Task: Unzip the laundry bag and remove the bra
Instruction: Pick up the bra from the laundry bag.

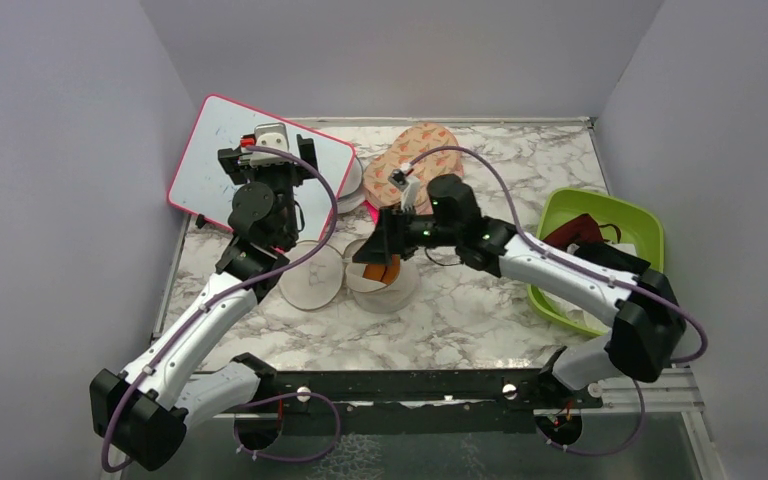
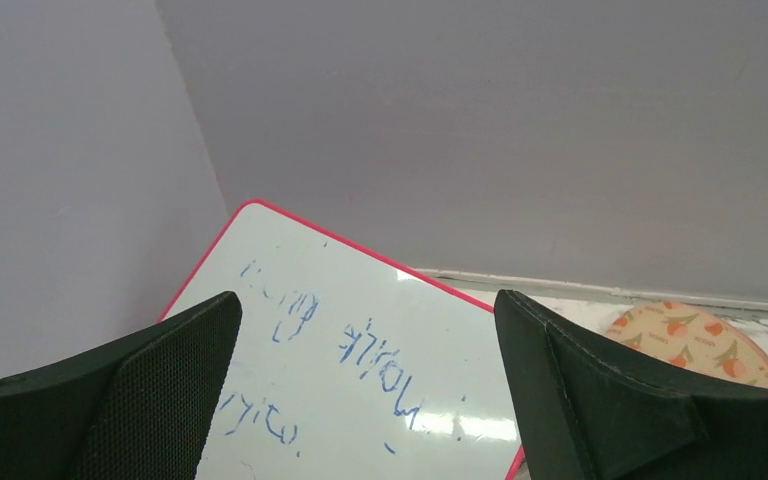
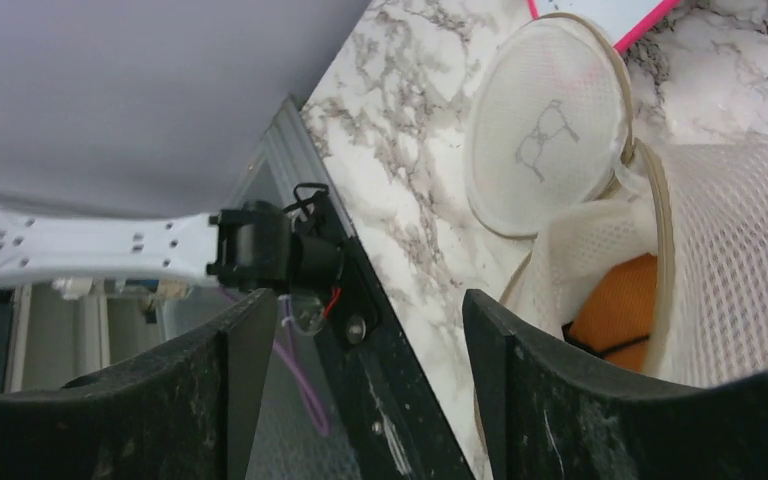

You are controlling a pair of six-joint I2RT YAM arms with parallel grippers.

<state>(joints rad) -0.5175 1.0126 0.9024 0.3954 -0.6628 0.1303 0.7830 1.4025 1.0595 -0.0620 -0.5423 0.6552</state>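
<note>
The laundry bag [image 1: 396, 288], a round white mesh pod, sits unzipped at the table's middle, with its flat lid [image 1: 310, 278] folded out to the left. The lid's dark bra outline shows in the right wrist view [image 3: 545, 135]. The orange-brown bra [image 1: 383, 272] lies inside the pod and shows through the opening [image 3: 620, 310]. My right gripper [image 1: 373, 250] hovers over the pod's near-left rim, open and empty [image 3: 368, 310], its right finger beside the mesh wall [image 3: 730, 250]. My left gripper [image 1: 266, 158] is raised over the whiteboard, open and empty [image 2: 365, 300].
A pink-rimmed whiteboard [image 1: 205, 160] leans at the back left and shows low in the left wrist view [image 2: 360, 370]. A peach patterned case [image 1: 418, 152] lies behind the pod. A green bin [image 1: 640, 225] at the right holds a dark red cloth [image 1: 575, 230]. Grey walls enclose the table.
</note>
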